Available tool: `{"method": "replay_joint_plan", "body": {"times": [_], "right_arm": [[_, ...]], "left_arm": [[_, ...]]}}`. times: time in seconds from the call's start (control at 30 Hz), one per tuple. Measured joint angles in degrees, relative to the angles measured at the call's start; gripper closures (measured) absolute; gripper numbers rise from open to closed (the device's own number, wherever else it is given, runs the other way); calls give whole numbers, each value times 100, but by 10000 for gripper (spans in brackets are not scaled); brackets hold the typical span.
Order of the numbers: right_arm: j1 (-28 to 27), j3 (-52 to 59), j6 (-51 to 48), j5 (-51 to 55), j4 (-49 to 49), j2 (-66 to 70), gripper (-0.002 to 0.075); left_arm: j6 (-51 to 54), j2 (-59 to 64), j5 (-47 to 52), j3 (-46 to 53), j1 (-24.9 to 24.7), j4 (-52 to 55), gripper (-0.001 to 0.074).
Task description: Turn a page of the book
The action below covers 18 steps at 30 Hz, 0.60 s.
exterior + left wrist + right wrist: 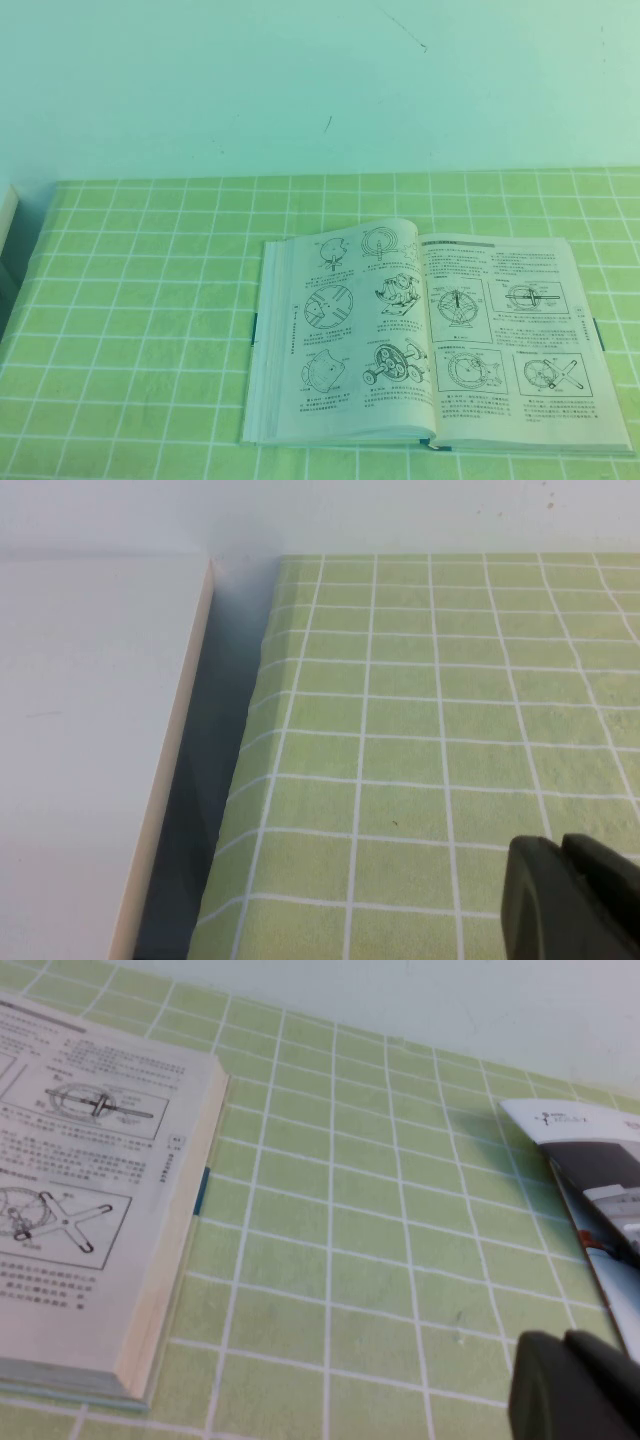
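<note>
The book lies open and flat on the green checked tablecloth, toward the robot's right; the page with wheel drawings rests on the left half; the right gripper hovers beside the book's right edge, jaws closed, empty; the left gripper hangs over bare cloth near a white board, fingers together, holding nothing; a leaflet lies nearby.

I see the book lying open on the tablecloth; right of the book, apart, a leaflet.
</note>
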Motion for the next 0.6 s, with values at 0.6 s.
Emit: {"method": "replay_joint_plan", "body": {"times": [0.6], "right_arm": [[0, 0, 0, 0, 0, 0, 729]], "left_arm": [[0, 0, -10, 0, 0, 302, 738]]}}
